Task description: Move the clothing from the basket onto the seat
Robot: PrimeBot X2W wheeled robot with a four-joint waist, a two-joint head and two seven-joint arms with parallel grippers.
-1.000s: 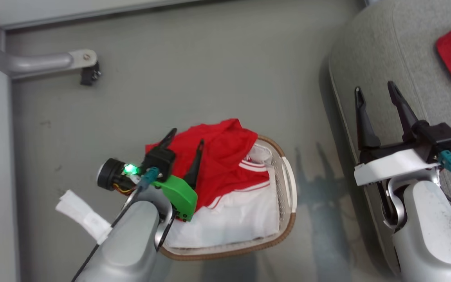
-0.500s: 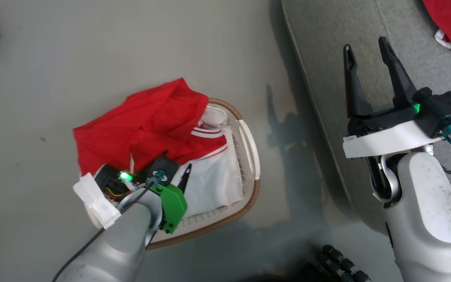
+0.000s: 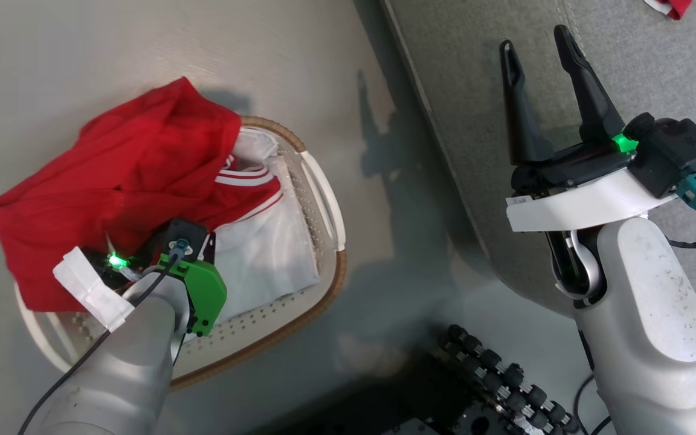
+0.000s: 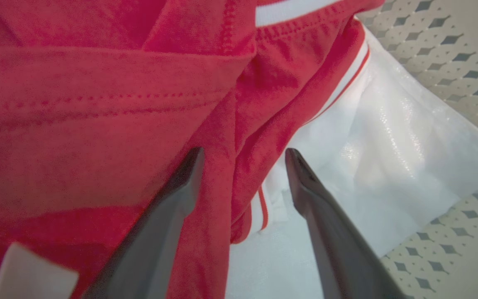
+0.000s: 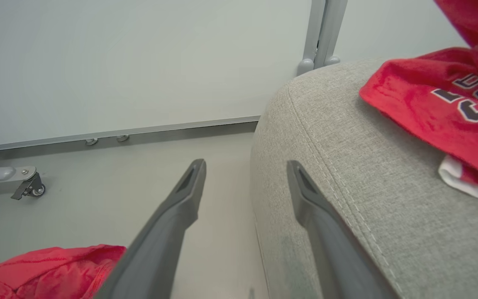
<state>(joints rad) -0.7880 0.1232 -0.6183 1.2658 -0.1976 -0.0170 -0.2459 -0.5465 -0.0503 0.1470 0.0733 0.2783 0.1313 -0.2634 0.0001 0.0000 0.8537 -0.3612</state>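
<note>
The red clothing [image 3: 124,169] with white stripes is heaped in the white basket [image 3: 339,272] and spills over its far left rim. My left arm [image 3: 142,326] reaches down into the basket. In the left wrist view my left gripper [image 4: 243,153] is open, its fingers [image 4: 172,207] straddling a fold of the red clothing [image 4: 98,104] beside the white liner [image 4: 388,158]. My right gripper [image 3: 534,39] stands open and empty over the front edge of the grey seat [image 3: 626,60]. Another red piece [image 5: 438,108] with lettering lies on the seat [image 5: 367,199], right of my right gripper [image 5: 245,165].
The basket stands on grey floor [image 3: 354,60] just left of the seat. My base with black rollers [image 3: 493,374] is at the bottom of the head view. A wall panel [image 5: 139,62] and a castor leg [image 5: 27,187] lie beyond.
The head camera has swung, shifting the whole picture up and left. My left gripper has dropped from above the red pile down into it. The right gripper stays open by the seat.
</note>
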